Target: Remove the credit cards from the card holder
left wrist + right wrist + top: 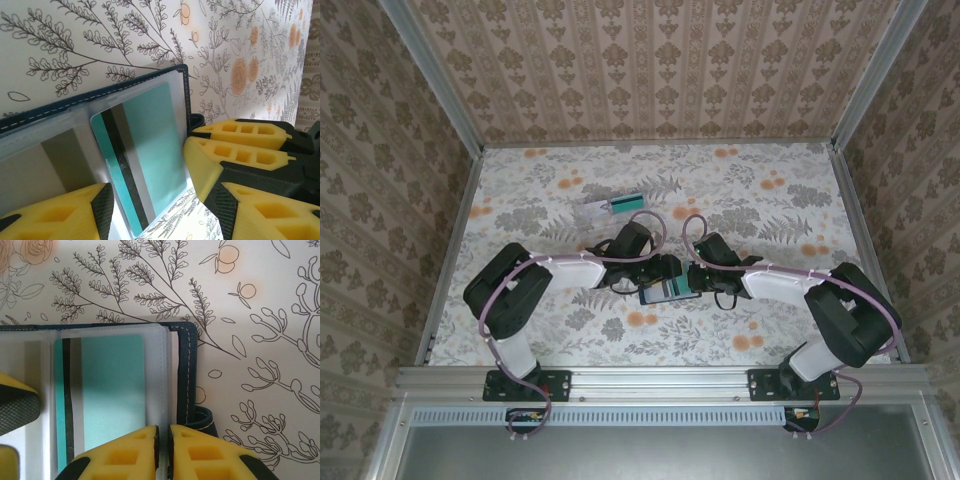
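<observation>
Extracting credit card (150, 150) | right gripper (162, 452) pinches card holder's (187, 365) 3 o'clock edge | left gripper (160, 207) half-open astride card | next: clamp, pull.

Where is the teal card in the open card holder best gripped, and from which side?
Probably the teal card's near short end, coming in flat from the left gripper's side. The card lies flat with its far end deep in the clear sleeve, and the right gripper clamps the card holder's side edge.

card holder (187, 370) cropped left, credit card (112, 390) bottom hidden
</observation>
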`<state>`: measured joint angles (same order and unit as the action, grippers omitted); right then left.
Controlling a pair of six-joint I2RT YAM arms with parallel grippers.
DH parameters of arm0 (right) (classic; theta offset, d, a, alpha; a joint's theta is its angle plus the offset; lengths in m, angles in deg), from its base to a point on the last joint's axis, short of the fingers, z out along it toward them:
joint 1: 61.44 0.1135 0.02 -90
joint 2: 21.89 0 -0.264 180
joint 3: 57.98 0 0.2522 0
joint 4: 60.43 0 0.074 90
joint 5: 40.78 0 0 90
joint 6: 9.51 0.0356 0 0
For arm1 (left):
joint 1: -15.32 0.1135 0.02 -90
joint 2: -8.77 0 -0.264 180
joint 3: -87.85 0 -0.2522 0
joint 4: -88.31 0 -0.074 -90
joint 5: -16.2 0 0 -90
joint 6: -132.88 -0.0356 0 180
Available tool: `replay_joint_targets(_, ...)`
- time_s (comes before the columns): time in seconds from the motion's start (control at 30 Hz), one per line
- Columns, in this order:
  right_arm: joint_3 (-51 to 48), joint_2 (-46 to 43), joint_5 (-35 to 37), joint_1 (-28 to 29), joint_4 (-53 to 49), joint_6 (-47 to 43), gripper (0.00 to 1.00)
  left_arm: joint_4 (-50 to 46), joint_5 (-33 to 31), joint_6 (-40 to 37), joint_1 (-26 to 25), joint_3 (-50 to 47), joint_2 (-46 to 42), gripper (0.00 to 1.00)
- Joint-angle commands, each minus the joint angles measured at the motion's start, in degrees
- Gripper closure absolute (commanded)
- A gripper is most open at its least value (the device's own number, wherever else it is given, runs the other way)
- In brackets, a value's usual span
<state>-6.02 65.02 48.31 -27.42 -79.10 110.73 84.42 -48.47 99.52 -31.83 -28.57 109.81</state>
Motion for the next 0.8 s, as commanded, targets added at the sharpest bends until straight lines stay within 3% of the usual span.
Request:
replay_joint_targets(0.0, -1.02, 0.68, -1.87, 0.72, -3.52, 0.95, 0.83, -1.12, 0.28, 1.36, 0.15, -0.12, 1.01, 0.41)
replay_joint_targets(0.27, -1.37, -1.75, -1.03, 0.96, -5.61, 1.74, 0.84, -6.93, -3.47, -0.61, 0.35, -0.97, -1.73, 0.41)
replay_joint_targets(0.53, -1.29, -2.81, -3.82, 2.05, -5.55, 3.15, 0.87, -6.07, -2.96, -0.41, 0.49, -1.42, -0.87, 0.41)
replay_joint_targets(0.77, -0.73, 1.75, -4.37, 3.22, -3.38, 3.94, 0.89, -4.61, -1.59, 0.04, 0.44, -1.24, 0.13, 0.41)
